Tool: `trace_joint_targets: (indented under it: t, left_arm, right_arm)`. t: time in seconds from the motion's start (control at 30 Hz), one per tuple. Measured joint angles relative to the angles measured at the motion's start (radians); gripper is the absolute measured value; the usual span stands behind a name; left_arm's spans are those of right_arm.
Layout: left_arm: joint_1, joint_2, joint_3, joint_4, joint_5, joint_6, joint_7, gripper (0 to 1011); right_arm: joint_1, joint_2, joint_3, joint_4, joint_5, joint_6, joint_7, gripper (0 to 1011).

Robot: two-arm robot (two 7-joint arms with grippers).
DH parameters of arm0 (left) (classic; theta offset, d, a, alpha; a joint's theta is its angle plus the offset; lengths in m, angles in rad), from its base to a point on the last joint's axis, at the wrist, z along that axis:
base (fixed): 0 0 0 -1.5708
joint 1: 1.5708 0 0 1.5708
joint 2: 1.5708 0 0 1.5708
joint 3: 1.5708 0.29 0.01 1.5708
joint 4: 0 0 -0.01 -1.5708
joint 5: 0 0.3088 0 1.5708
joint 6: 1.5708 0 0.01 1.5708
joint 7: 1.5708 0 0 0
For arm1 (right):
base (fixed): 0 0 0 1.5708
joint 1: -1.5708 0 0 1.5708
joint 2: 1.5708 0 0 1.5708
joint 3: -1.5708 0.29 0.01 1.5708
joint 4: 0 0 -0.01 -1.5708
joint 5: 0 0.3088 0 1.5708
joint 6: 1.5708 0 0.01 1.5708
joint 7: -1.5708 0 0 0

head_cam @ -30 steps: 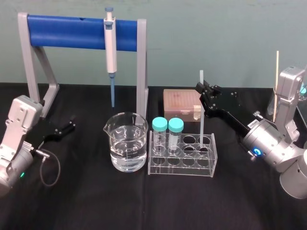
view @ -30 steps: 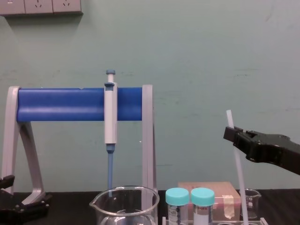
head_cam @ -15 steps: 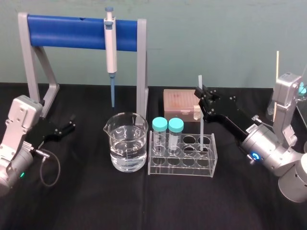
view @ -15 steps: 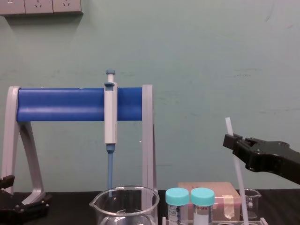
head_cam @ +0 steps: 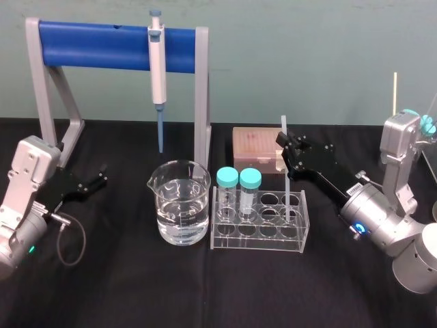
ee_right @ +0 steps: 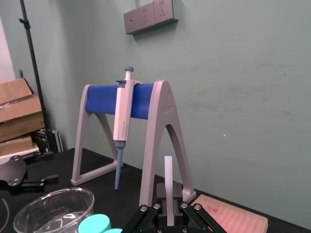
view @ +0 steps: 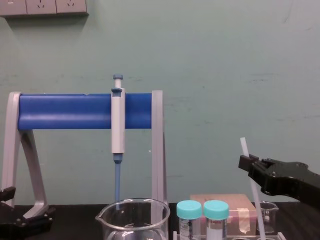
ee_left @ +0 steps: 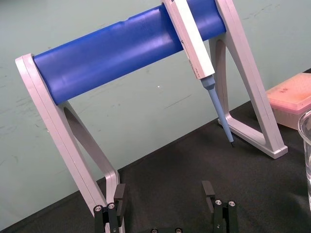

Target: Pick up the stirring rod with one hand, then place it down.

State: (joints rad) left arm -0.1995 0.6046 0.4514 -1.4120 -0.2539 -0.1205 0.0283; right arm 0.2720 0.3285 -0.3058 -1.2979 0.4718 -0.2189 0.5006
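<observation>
The stirring rod (head_cam: 286,174) is a thin translucent-white stick standing almost upright in a right-hand hole of the clear tube rack. My right gripper (head_cam: 284,147) is shut on its upper part, and a short length of rod sticks out above the black jaws. In the chest view the stirring rod (view: 251,192) runs down from the right gripper (view: 247,163) in front of a small beaker (view: 270,216); its lower end is hidden. The right wrist view shows the stirring rod (ee_right: 168,182) rising from between the jaws of the right gripper (ee_right: 168,214). My left gripper (head_cam: 101,180) is parked at the far left, open and empty; the left wrist view also shows the left gripper (ee_left: 164,194).
A large beaker of water (head_cam: 180,203) stands left of the clear rack (head_cam: 295,236), which holds two teal-capped tubes (head_cam: 239,184). A pink tip box (head_cam: 254,146) lies behind the rack. A pipette (head_cam: 157,61) hangs on the blue-barred stand (head_cam: 95,44) at the back left.
My right gripper has come down with the stirring rod and shifted slightly left; the rod's top now sits lower. The left arm has not moved.
</observation>
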Motion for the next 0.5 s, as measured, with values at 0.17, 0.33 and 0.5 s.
trace_joint_targets:
  t: [0.17,0.33,0.5]
  left_arm:
    - [0.0,0.0,0.0,0.0,0.0,0.0,0.0,1000]
    - [0.0,0.0,0.0,0.0,0.0,0.0,0.0,1000]
    - [0.0,0.0,0.0,0.0,0.0,0.0,0.0,1000]
  right_arm:
    - [-0.005,-0.002,0.003,0.002,-0.004,0.009,-0.005,70]
    - [-0.009,-0.004,0.004,0.003,-0.008,0.017,-0.007,70]
    - [-0.01,-0.004,0.006,0.007,-0.013,0.023,-0.012,70]
